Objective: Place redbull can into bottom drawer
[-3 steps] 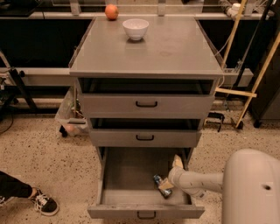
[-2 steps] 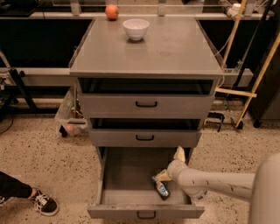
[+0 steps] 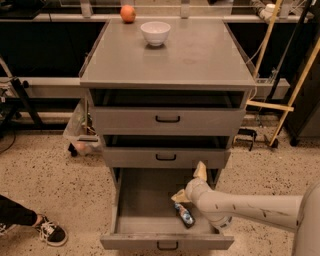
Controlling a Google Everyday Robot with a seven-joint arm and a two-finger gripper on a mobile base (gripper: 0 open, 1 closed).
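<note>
One redbull can [image 3: 185,215] in bottom drawer [image 3: 145,200], tool [image 3: 190,183] beside

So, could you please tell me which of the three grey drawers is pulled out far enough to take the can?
The bottom drawer: it is pulled far out, the two upper drawers barely. The redbull can lies in it, by the open pincer.

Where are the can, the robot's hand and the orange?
redbull can [image 3: 184,214]: camera view, its blue middle, lying in the bottom drawer [image 3: 142,200].
gripper [image 3: 190,183]: camera view, midway between open fingertips, over that drawer.
orange [image 3: 128,13]: camera view, fruit's centre.
</note>
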